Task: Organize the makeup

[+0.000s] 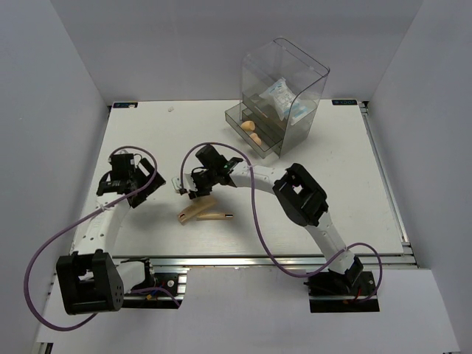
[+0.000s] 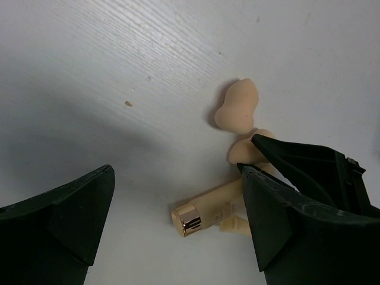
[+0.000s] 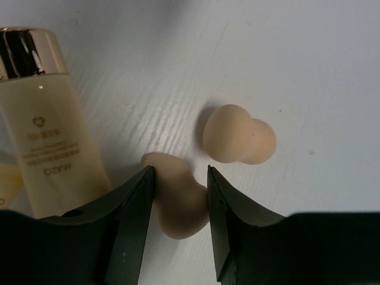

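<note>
My right gripper (image 3: 178, 172) stands low on the table with both fingers against the sides of a peach sponge (image 3: 181, 205) that rests on the surface. A second peach sponge (image 3: 240, 133) lies loose just beyond it. The beige tube with the gold cap (image 3: 44, 124) lies to the left. In the top view the right gripper (image 1: 193, 190) is just above the tube (image 1: 193, 214) and the thin gold stick (image 1: 219, 216). My left gripper (image 1: 129, 181) is open and empty, left of them. Two more sponges (image 1: 253, 133) and the white packets (image 1: 276, 99) sit in the drawer box.
The tall clear plastic drawer box (image 1: 295, 74) stands at the back right with its lower drawer pulled out. In the left wrist view, the tube's capped end shows between my open left jaws, and both table sponges (image 2: 237, 107) and the right gripper's fingers (image 2: 309, 172) show beyond the right-hand jaw.
</note>
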{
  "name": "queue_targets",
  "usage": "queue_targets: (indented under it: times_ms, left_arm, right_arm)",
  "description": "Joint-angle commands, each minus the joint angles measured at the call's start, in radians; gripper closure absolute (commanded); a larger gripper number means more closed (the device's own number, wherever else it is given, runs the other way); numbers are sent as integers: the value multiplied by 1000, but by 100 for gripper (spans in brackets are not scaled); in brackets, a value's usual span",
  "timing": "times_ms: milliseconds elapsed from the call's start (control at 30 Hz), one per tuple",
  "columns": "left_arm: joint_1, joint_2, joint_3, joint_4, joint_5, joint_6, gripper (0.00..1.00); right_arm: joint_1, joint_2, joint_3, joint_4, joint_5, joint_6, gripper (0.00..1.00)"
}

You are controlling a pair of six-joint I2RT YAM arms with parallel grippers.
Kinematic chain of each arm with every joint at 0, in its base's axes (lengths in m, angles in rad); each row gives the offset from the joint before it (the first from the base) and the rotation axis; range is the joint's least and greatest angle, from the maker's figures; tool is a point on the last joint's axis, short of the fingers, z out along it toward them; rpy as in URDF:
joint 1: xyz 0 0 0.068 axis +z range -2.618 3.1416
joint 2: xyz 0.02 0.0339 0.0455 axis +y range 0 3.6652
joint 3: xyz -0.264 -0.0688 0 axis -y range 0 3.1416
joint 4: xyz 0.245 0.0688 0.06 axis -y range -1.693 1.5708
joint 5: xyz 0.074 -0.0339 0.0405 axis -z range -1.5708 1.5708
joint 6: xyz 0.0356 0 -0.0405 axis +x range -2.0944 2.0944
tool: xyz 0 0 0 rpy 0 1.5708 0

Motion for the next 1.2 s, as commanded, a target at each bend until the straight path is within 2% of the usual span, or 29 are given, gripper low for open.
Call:
queue_targets:
  times_ms: [0, 200, 267, 333, 367, 433, 533, 667, 767, 800, 933, 1000, 1167]
  left_arm:
    - [-3, 13, -31, 74, 46, -21, 4]
    - [-3, 58, -27, 90, 49, -38, 4]
    - [-3, 61, -25, 93, 48, -39, 4]
    - [-3, 64, -24, 98, 48, -41, 4]
    - [-3, 68, -21, 104, 48, -41, 4]
    - [-3, 73, -21, 110, 49, -44, 4]
    - [-6, 102, -16, 128, 62, -49, 2]
    - [-30, 165, 10, 139, 62, -49, 2]
    - [-55, 206, 27, 154, 53, -49, 2]
    - [-58, 219, 30, 159, 51, -50, 2]
    - [-107, 254, 35, 183, 39, -52, 2]
    - [-115, 268, 39, 191, 34, -50, 2]
    - [-123, 291, 56, 199, 22, -52, 2]
  right_arm:
    - [-7, -36, -38, -94, 68, -64, 53]
    - [-7, -44, -58, -145, 103, -71, 55]
    - [-7, -49, -71, -146, 109, -83, 60]
    - [-7, -49, -69, -151, 112, -83, 70]
    - [-7, -46, -60, -152, 112, -80, 80]
    - [-7, -47, -54, -155, 106, -75, 92]
    - [-13, -73, -45, -140, 82, -40, 100]
    - [-49, -139, -32, -54, 39, 121, 100]
    - [-104, -211, -31, 41, 60, 323, 100]
    - [-119, -234, -40, 70, 80, 430, 100]
    - [-216, -355, -104, 205, 291, 633, 100]
    - [-242, -381, -130, 251, 379, 673, 100]
    - [-282, -382, -143, 297, 756, 696, 100]
